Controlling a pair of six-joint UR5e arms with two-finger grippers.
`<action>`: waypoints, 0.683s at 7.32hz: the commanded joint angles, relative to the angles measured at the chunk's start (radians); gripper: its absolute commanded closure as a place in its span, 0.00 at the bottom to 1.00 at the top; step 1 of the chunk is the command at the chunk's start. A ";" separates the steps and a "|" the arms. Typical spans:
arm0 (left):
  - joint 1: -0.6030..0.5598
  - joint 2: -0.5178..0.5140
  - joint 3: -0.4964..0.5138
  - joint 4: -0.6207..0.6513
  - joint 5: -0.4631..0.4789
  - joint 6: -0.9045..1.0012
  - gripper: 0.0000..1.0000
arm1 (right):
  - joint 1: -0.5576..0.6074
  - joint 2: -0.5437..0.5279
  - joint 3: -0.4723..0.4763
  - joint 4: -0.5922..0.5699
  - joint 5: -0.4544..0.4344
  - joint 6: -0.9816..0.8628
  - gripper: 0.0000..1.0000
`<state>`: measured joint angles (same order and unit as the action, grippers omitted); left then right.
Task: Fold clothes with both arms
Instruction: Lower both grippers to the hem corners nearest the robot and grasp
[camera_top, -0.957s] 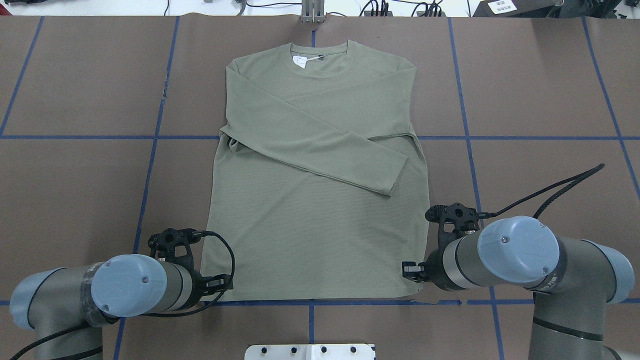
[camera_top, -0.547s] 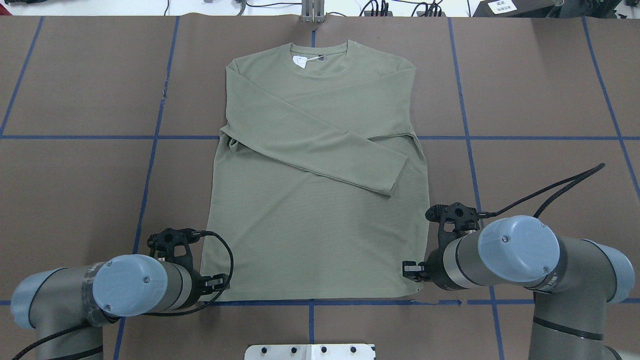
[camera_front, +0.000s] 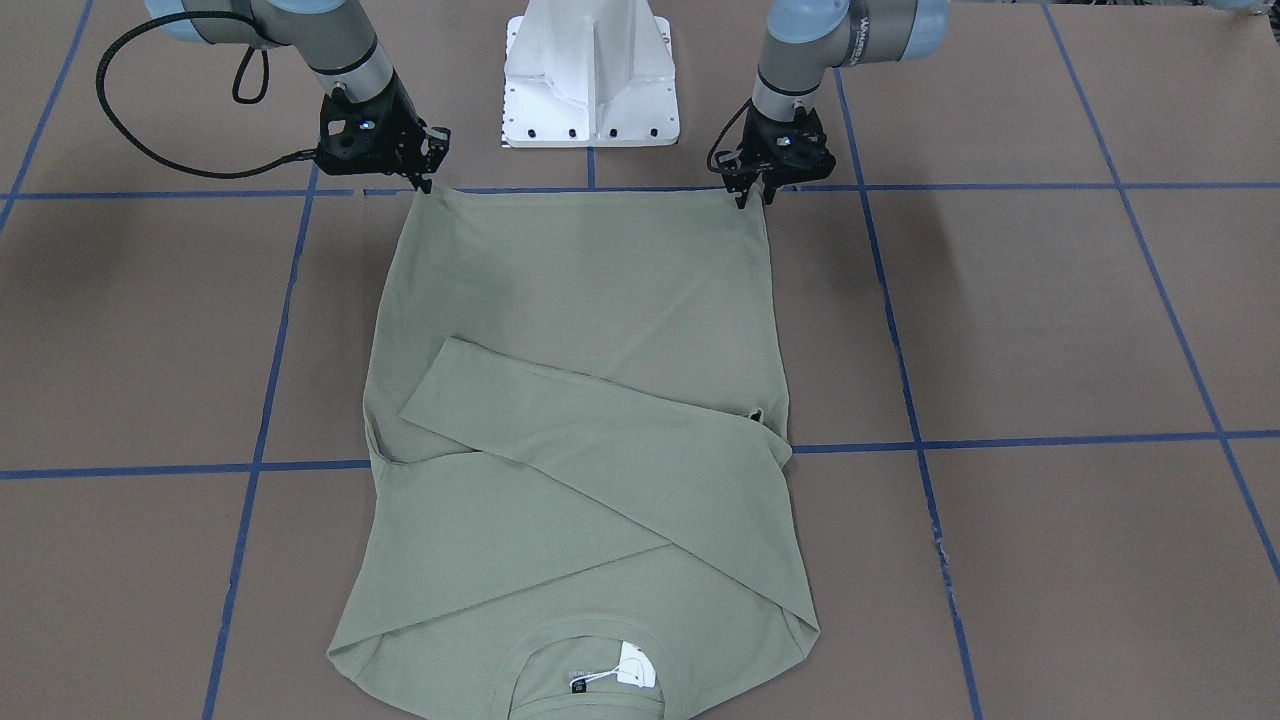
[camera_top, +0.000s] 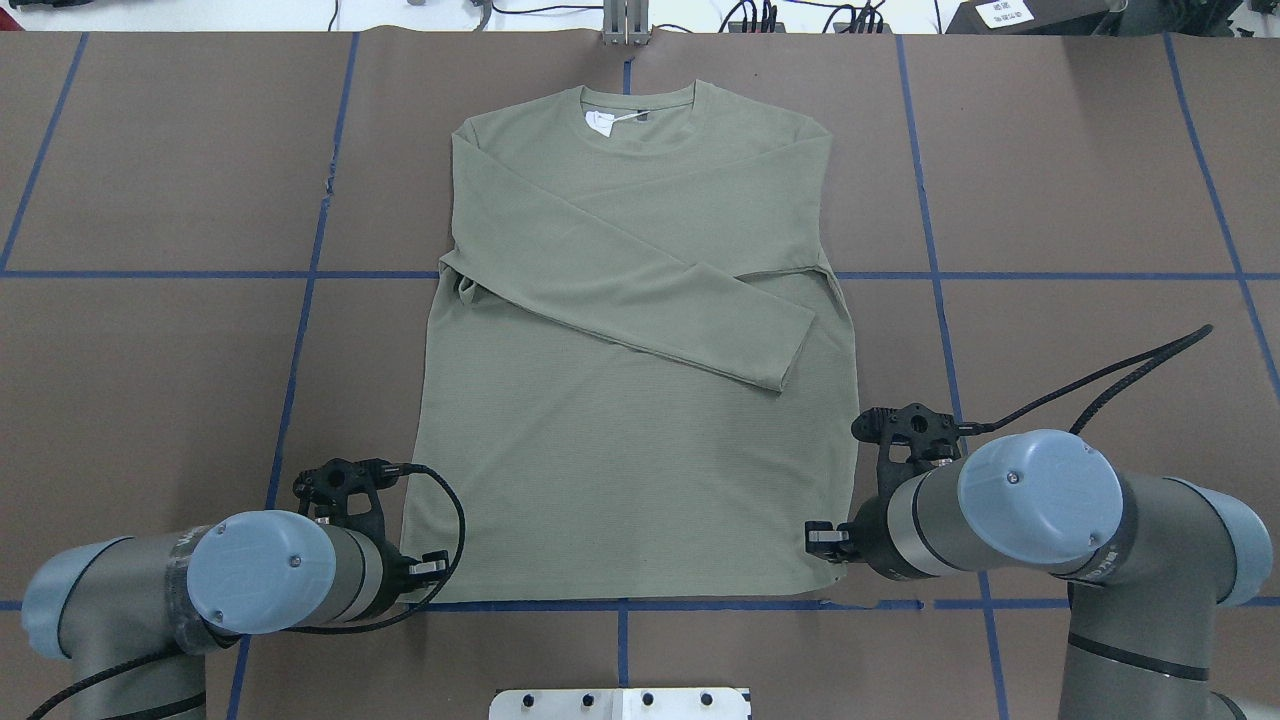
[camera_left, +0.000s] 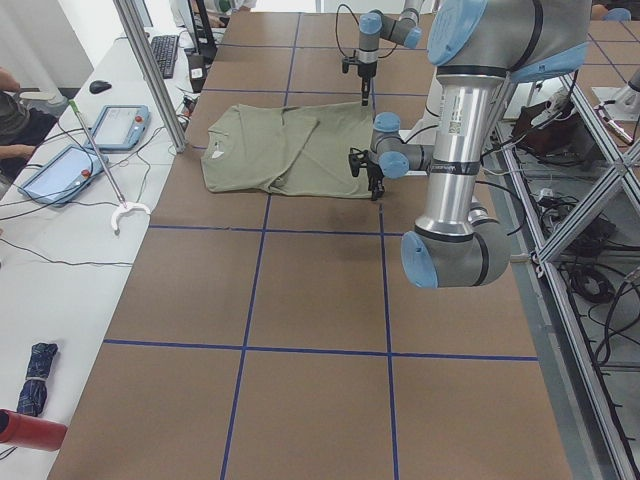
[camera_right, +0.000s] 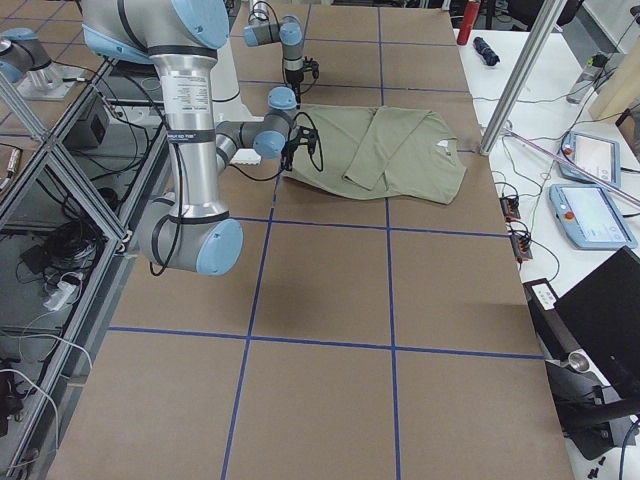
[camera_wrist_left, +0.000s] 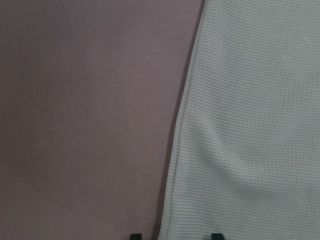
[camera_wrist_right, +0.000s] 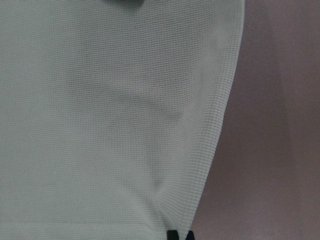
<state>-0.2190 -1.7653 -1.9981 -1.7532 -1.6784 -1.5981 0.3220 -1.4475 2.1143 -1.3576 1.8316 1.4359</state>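
The left gripper (camera_front: 752, 196) stands low at one hem corner of the sage-green shirt (camera_top: 620, 480). Its fingers (camera_wrist_left: 216, 237) are apart and straddle the shirt's side edge, one tip over the fabric and the other over the brown table (camera_top: 150, 380). Across the hem from it, the right gripper (camera_front: 427, 184) sits at the other corner. Its fingertips (camera_wrist_right: 173, 235) are drawn close together, clamped on the cloth edge, with soft creases spreading from them. Ahead of both grippers the shirt lies flat and front up. One sleeve (camera_top: 680, 300) is folded slantwise across the body. The collar (camera_top: 640, 100) and its white tag (camera_top: 598, 123) lie at the far end.
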 joint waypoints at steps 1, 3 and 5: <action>0.001 -0.003 -0.004 0.001 -0.003 0.000 1.00 | 0.000 -0.001 0.001 0.000 0.000 0.000 1.00; -0.002 -0.006 -0.024 0.001 -0.003 0.000 1.00 | 0.003 -0.002 0.004 0.000 0.003 0.000 1.00; -0.011 0.015 -0.128 0.033 -0.007 0.000 1.00 | 0.028 -0.052 0.062 0.000 0.043 0.000 1.00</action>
<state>-0.2242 -1.7594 -2.0691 -1.7404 -1.6843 -1.5984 0.3343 -1.4690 2.1421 -1.3576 1.8500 1.4358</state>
